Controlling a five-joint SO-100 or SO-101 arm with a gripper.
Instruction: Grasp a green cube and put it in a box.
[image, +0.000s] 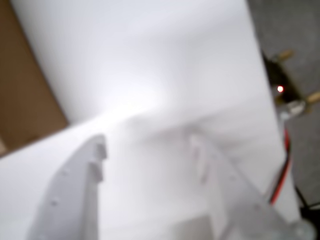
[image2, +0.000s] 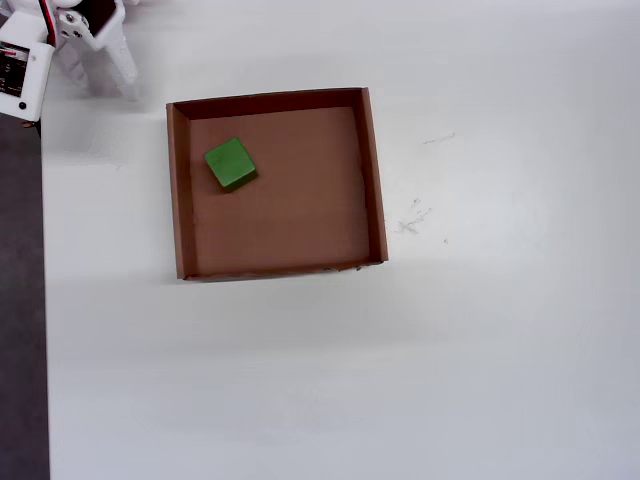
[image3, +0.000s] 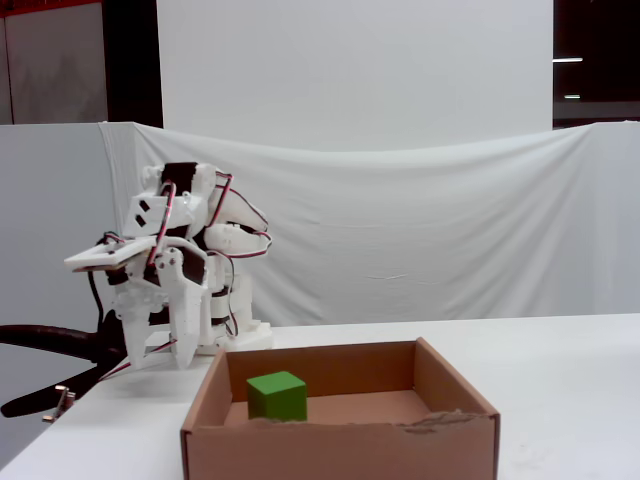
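The green cube (image2: 230, 163) lies inside the box (image2: 374, 180), near its upper-left corner in the overhead view. In the fixed view the cube (image3: 276, 395) rests on the bottom of the box (image3: 330, 448), toward the left. My white gripper (image2: 98, 72) hangs over the table at the top left of the overhead view, apart from the box. It is open and empty. In the wrist view the gripper (image: 147, 145) has its fingers spread over bare white table, and a brown part of the box (image: 22, 95) shows at the left edge. The cube is out of the wrist view.
The gripper and its wrist camera mount show at the table's top-left edge in the overhead view. In the wrist view a board with a red light (image: 281, 89) and wires is at the right. A dark floor strip (image2: 20, 300) runs along the table's left side.
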